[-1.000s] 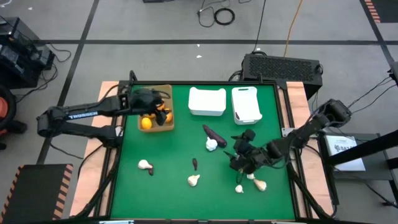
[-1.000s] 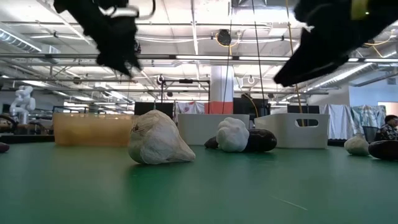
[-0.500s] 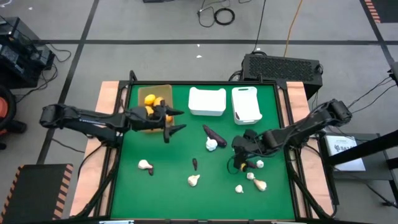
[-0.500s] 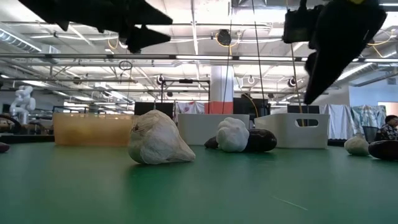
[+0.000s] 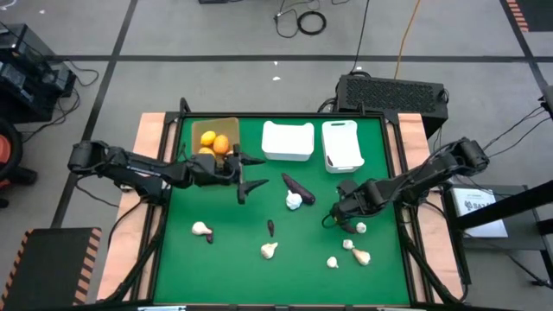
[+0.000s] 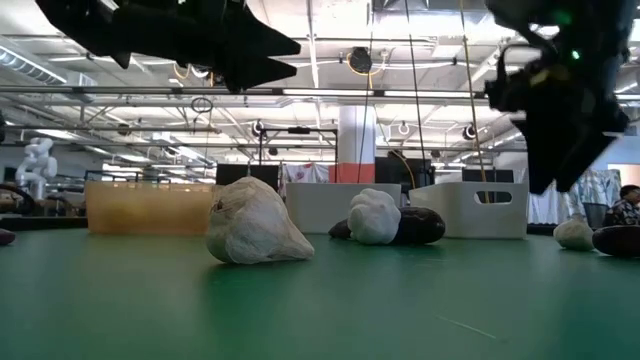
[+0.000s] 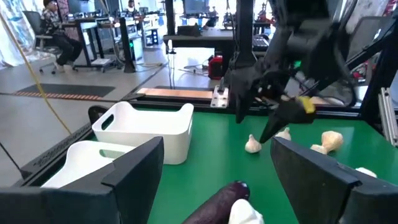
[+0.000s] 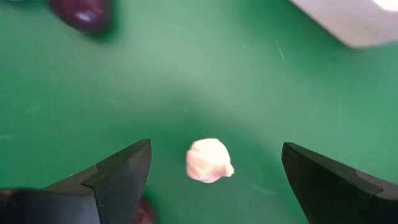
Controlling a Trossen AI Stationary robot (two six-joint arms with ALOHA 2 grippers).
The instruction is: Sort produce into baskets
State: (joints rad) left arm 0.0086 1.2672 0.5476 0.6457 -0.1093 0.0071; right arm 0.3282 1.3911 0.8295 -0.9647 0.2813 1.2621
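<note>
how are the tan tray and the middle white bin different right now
The tan tray is brown and holds round orange-yellow fruits; the middle white bin is white and looks empty from above. The tray sits at the table's back left, with the open left gripper hovering just in front of it; the bin sits farther right with that gripper's fingertips near its front left corner. Both are shallow, rectangular and rest along the far edge of the green table.

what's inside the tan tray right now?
The tan tray holds round orange-yellow fruits, at least two in the high view. The left gripper, open, hangs off its near corner and the arm covers that part.
</note>
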